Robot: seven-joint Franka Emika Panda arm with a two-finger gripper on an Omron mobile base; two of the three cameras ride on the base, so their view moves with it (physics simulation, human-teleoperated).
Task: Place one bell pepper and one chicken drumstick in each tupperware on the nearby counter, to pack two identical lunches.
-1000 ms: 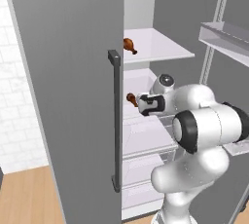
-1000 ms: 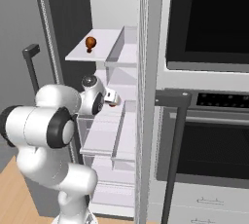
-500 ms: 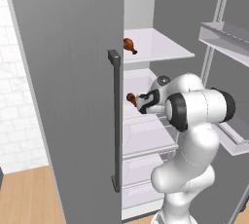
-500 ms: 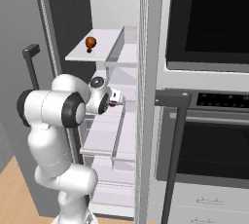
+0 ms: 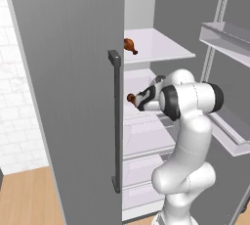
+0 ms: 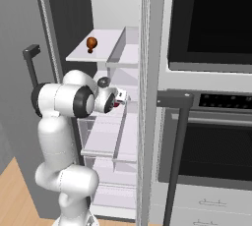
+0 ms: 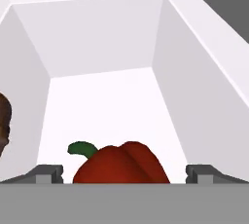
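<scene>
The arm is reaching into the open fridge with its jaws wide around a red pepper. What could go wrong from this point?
1. The gripper is open with the bell pepper between its fingertips; the rounded pepper could slip or roll if the jaws close off-centre.
2. A chicken drumstick lies close beside it on the same shelf and might get knocked.
3. The fridge door stands close to the arm, so pulling back could clip it.

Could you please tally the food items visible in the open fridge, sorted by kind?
Chicken drumsticks: 2, one on the upper shelf, one on the shelf below
Red bell peppers: 1, between the open gripper's tips
Total: 3
</scene>
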